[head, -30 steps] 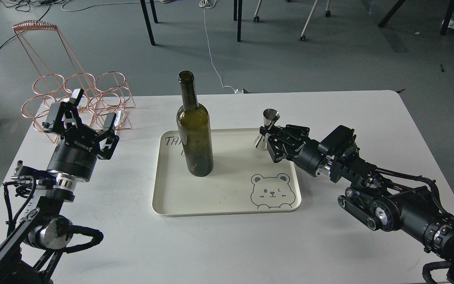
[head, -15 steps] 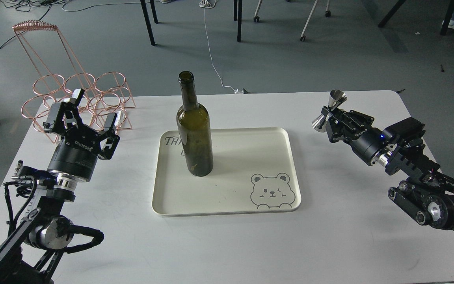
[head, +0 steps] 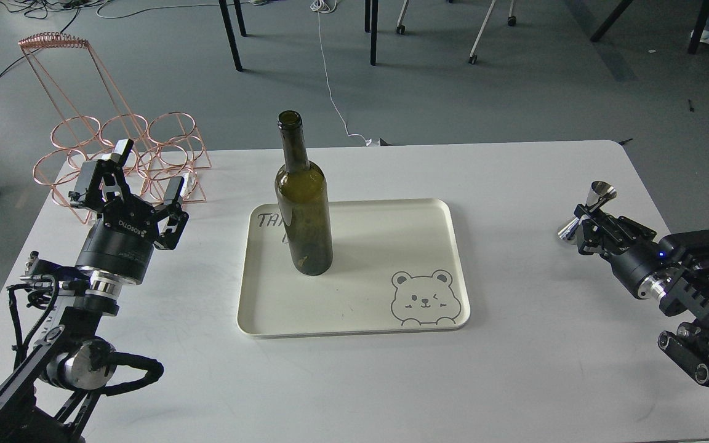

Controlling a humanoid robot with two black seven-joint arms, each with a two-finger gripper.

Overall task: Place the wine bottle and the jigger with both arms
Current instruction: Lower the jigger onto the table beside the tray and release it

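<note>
The wine bottle (head: 303, 203), dark olive green and without a label, stands upright on the left part of the cream tray (head: 434, 212). My right gripper (head: 588, 220) is shut on the silver jigger (head: 587, 209) and holds it tilted above the table's right side, well clear of the tray. My left gripper (head: 139, 178) is open and empty, raised over the table's left side, to the left of the bottle.
A copper wire bottle rack (head: 114, 144) stands at the back left corner, just behind my left gripper. The tray carries a bear drawing (head: 423, 298) at its front right. The white table's right edge (head: 668, 203) lies close to my right arm.
My right gripper has carried the jigger from the tray's right rim far to the right. The left arm and the bottle have stayed put.
</note>
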